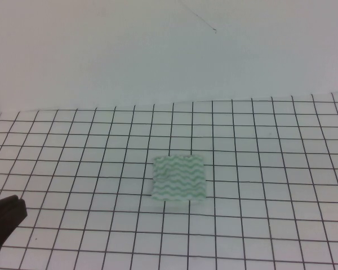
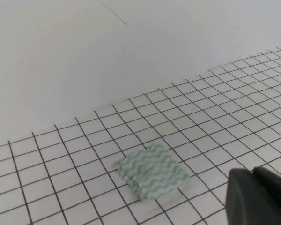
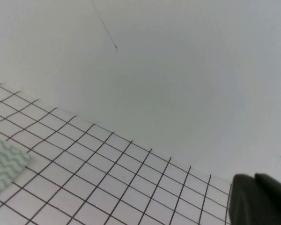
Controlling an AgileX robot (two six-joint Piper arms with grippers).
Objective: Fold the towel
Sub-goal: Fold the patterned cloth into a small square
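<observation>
A small towel (image 1: 179,178) with green wavy stripes on white lies folded into a near-square on the gridded table, about mid-table. It also shows in the left wrist view as the towel (image 2: 152,171) and, partly cut off, in the right wrist view as the towel (image 3: 3,166). My left gripper (image 1: 14,203) sits low at the near left edge, well apart from the towel; its dark fingers (image 2: 246,197) are pressed together, holding nothing. My right gripper (image 3: 255,180) is out of the high view; its fingers (image 3: 246,201) are shut and empty, away from the towel.
The table (image 1: 259,146) is white with a black grid, ending at a plain white wall (image 1: 158,50) behind. A thin dark line (image 1: 200,18) marks the wall.
</observation>
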